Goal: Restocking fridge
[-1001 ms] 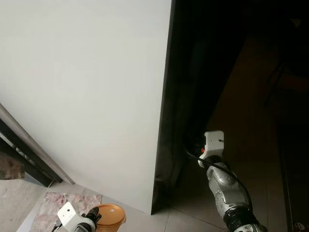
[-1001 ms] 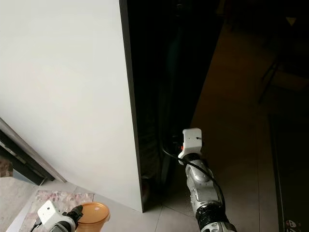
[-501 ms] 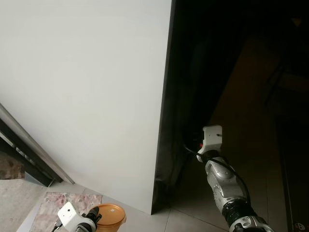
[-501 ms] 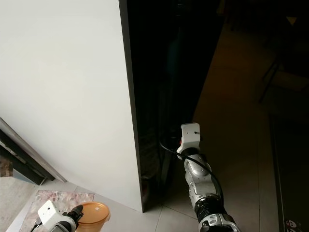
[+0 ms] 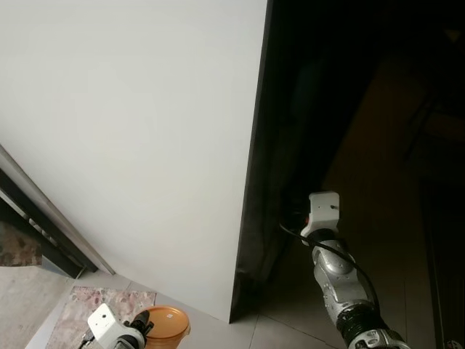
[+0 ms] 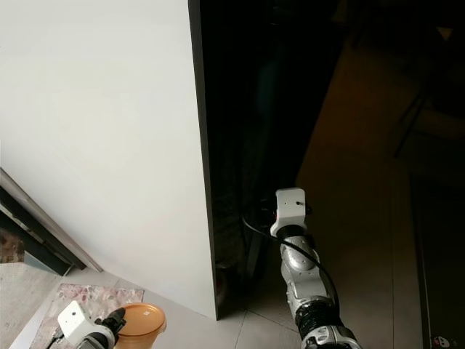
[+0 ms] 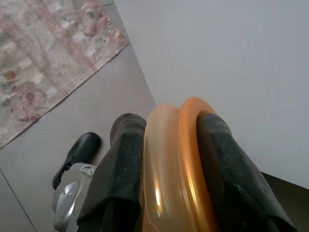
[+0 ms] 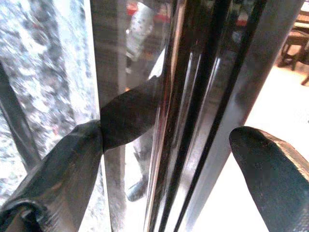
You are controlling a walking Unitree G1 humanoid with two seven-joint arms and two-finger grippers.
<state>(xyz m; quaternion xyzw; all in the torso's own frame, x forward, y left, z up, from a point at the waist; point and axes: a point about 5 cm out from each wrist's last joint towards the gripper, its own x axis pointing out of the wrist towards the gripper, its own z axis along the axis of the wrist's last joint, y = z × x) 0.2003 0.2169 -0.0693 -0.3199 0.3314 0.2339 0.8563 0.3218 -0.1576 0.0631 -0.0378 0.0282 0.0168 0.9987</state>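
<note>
Since a second ago, our right arm has shifted only slightly along the edge of the dark fridge door beside the tall white panel, and the whole scene has slid a little to the right in the head views, which is our camera moving.

We hold the translucent orange round plastic container with its orange lid [image 7: 176, 169] in our left end effector [image 7: 169, 164], low at our left side. Its two black fingers [image 7: 123, 164] are pinched on the container, one on each face of the rim, so it sits edge-on between them. In the head views it shows as an orange disc [image 5: 166, 323] just beside the white wrist block, above the grey tiled floor [image 6: 240, 331] and near the pink patterned rug [image 5: 87, 309].

Our right end effector [image 8: 164, 159] is at the glossy dark edge of the door [image 8: 193, 96]. Its two black fingers [image 8: 63, 169] are spread, one on either side of the dark vertical strips; whether either one touches the edge we cannot tell. Reflections in the glossy surface show one of our black fingers.

Our right silver arm [image 6: 305, 280] reaches forward and up from the lower right, wrist with its white camera block [image 6: 289, 207] raised and a black cable looping beside it, to the dark fridge door, right of the white panel. Our left arm is bent low, with the wrist near the bottom edge of the head views.
</note>
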